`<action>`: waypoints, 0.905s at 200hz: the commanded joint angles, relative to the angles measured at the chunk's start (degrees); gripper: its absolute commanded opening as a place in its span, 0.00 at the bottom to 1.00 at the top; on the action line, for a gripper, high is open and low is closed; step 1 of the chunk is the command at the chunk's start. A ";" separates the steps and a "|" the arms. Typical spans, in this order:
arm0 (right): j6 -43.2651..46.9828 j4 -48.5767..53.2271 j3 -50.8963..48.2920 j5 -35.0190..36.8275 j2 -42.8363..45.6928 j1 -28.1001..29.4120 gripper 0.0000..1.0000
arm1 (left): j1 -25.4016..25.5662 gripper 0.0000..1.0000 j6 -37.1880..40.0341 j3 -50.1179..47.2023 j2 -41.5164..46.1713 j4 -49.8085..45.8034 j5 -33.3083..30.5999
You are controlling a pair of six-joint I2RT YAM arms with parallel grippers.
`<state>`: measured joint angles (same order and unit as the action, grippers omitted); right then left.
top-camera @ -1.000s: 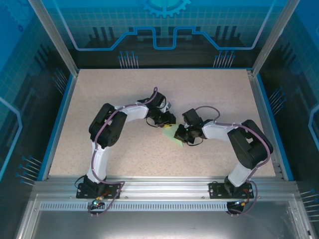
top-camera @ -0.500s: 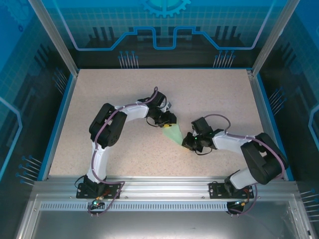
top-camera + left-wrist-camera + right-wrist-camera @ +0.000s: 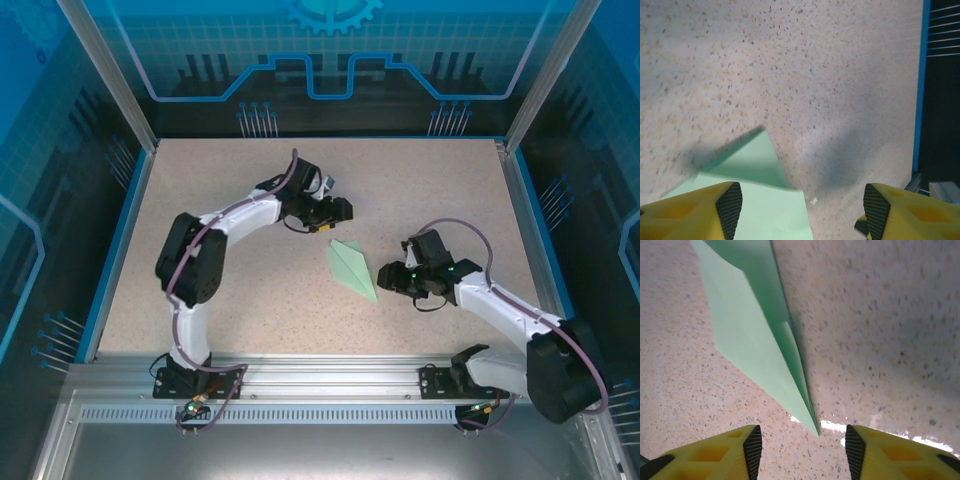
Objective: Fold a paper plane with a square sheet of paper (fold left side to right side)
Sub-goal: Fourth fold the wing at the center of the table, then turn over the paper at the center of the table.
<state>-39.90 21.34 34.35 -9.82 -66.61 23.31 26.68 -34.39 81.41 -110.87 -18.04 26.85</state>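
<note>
From above, one pale mint-green paper plane [image 3: 352,270] lies flat near the centre of the speckled bench [image 3: 450,190], its nose towards the lower right, with two arms flanking it. The left end effector [image 3: 340,212] hovers just beyond its tail at upper left, and the right end effector [image 3: 392,280] sits just beside its nose. Neither touches it, as both have just lifted away and are still opening. In the left wrist view, that end effector's yellow fingers [image 3: 700,212] stand wide apart, with the plane's tail at lower left beneath them. In the right wrist view, two fingers stand apart and empty, and the nose points down between them.
</note>
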 commanded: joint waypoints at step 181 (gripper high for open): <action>5.84 6.80 -3.81 0.26 17.21 -1.34 0.64 | 4.74 0.54 -11.46 -12.45 -6.02 19.45 4.34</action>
<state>-33.08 26.15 31.35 -10.41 -49.93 22.81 30.41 -45.12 66.54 -114.69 -0.75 28.47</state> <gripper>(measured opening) 0.639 0.559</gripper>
